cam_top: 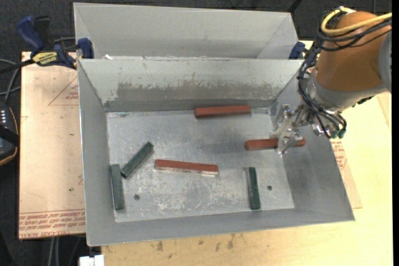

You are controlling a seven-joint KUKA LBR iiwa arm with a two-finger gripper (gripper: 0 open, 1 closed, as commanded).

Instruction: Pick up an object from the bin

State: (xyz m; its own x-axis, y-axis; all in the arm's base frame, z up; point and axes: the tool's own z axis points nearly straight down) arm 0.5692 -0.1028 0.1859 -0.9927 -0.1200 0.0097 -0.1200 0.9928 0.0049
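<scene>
Grey sheet metal makes up the bin (187,134), with a flat floor and walls sloping outward, and six bars lie scattered on it, mostly well apart. Reaching in from the right, the arm (349,65) has its end effector (284,145) low at the right side of the floor, right at a red bar (259,145).

That bar lies flat, its long axis running left to right, roughly parallel to the back wall. Most of its length shows to the left of the end effector and only a short stub to the right. The end effector therefore crosses it near its right end, not its middle. Whether the end effector is open or clamped on the bar I cannot tell, nor whether it touches the bar or hangs just above it.

Another red bar (222,111) lies near the foot of the back wall, up and to the left, apart from the first one. A red bar with a pale end (186,166) lies mid-floor. Three green bars (252,188) lie farther off, toward the front and the left.

As I judge it, the coming lift depends on that off-centre crossing. Gripped so far right, the bar's longer left part would likely droop or swing. No neighbour is close enough to get in the way.
</scene>
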